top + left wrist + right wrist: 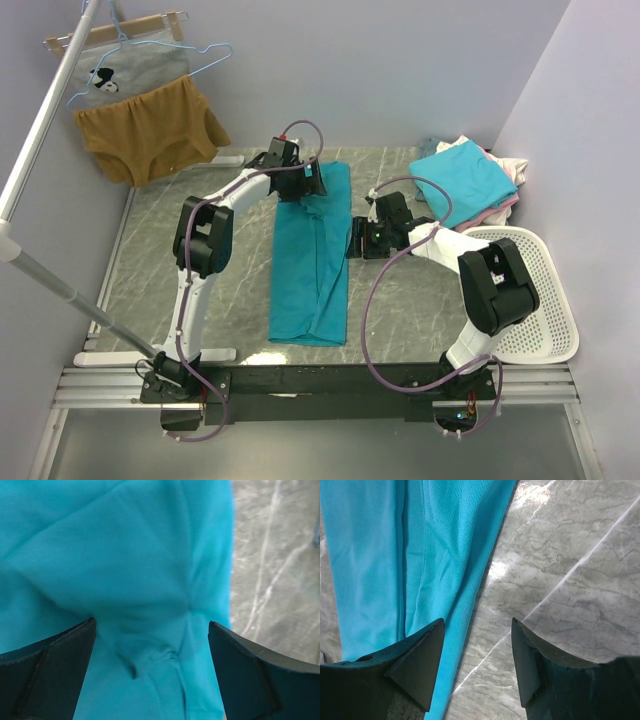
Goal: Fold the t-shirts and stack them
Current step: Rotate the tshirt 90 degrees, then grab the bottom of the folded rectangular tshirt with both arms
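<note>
Two garments hang at the far left of your view from above: a mustard-brown garment [150, 130] and, behind it, a grey printed garment [130, 72], both against the wall beyond the marble table [160, 250].

Moving right, your left gripper [303, 183] sits over the far end of the teal t-shirt [312, 265]. This shirt lies in the middle of the table, folded into a long narrow strip running from far to near. Your left wrist camera shows the jaws spread wide, with wrinkled teal cloth filling the gap between them. Whether the tips touch the cloth, you cannot tell.

Further right, your right gripper [357, 240] sits at the strip's right edge, about halfway along. Its jaws are also apart and hold nothing; one finger is over the teal cloth, the other over bare marble.

At the far right corner lies a pile of shirts, a lighter turquoise t-shirt [465, 180] on top, with pink and white cloth showing beneath. Nearer you stands a white basket [570, 330].
</note>
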{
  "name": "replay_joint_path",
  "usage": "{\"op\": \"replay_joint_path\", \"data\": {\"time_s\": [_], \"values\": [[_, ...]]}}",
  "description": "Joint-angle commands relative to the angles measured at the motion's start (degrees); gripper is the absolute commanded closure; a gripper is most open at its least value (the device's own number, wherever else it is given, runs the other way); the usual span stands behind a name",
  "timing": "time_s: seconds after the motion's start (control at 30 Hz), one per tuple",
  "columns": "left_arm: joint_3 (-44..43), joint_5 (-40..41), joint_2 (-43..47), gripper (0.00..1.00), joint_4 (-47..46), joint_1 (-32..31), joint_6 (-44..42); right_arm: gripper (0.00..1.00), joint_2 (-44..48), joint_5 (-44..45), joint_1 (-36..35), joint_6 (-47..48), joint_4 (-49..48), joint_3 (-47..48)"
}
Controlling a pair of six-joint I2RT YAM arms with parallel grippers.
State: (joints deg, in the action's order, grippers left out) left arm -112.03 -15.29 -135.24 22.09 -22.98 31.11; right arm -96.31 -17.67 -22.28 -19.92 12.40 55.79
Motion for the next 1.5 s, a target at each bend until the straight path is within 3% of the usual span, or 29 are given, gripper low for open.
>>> {"op": "replay_joint_path", "data": {"time_s": [0.0,0.23,0.43,0.57,0.77,1.07,1.47], "values": [[0.06,3.43,2.35,0.01,2.52,-0.13,-2.11,0.37,0.95,-0.7,0.13,-0.2,-1.59,-0.59],[-0.31,6.31,0.76,0.01,5.95,-0.13,-2.29,0.37,3.67,0.71,0.13,-0.38,-0.98,-1.3],[8.57,21.68,12.61,0.0,6.21,-0.13,-0.71,0.36,9.9,3.08,0.13,-0.29,1.04,-2.7],[17.86,27.41,23.06,0.01,7.18,-0.13,2.54,0.36,12.64,2.21,0.14,-0.47,1.92,-4.89],[35.6,23.73,35.1,0.01,4.99,-0.31,5.79,0.37,15.8,-4.12,-0.91,-2.84,0.34,-10.51],[62.43,21.62,51.9,0.01,2.79,-4.43,12.73,0.37,26.17,-5.36,-6.19,-6.88,2.01,-19.31],[71.6,20.74,64.04,0.01,7.44,-11.21,18.89,0.41,31.36,-3.69,-18.05,-16.2,-1.6,-25.74]]}}
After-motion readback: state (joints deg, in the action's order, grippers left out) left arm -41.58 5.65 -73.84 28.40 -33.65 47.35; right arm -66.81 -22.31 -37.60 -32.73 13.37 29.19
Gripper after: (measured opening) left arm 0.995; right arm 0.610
